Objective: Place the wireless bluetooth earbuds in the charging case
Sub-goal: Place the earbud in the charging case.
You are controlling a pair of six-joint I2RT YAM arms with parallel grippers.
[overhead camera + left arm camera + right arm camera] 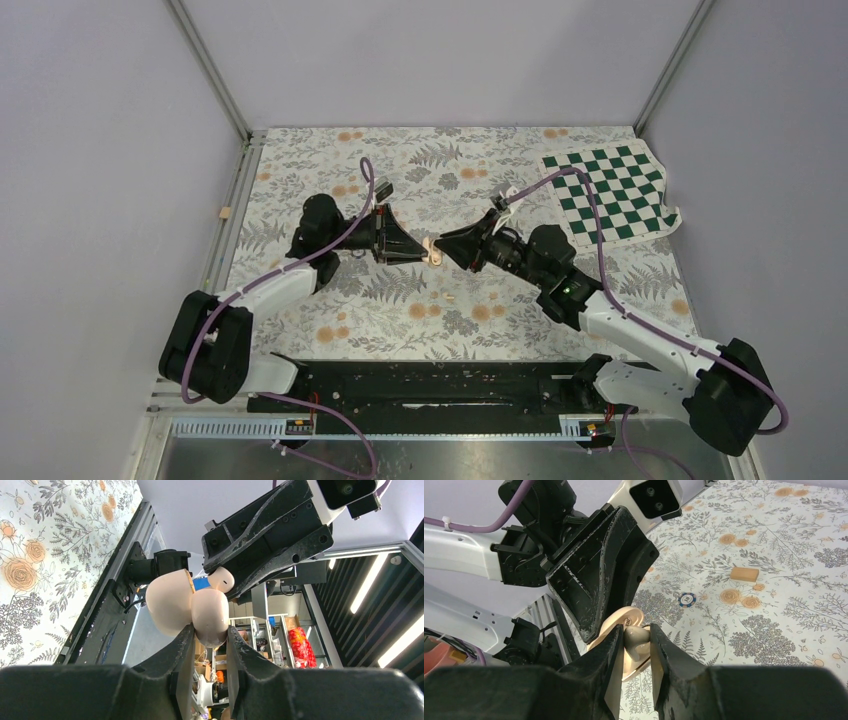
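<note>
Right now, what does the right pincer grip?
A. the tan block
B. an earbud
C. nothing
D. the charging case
B: the right pincer pinches an earbud right at the charging case, which the left pincer holds off the table.

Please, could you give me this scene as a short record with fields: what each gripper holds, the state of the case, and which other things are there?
left gripper: shut on the charging case
case lid: open
right gripper: shut on one earbud
earbud position: at the open mouth of the case, apparently not seated yet
also in view: tan block, small dark ring, checkered mat
</note>
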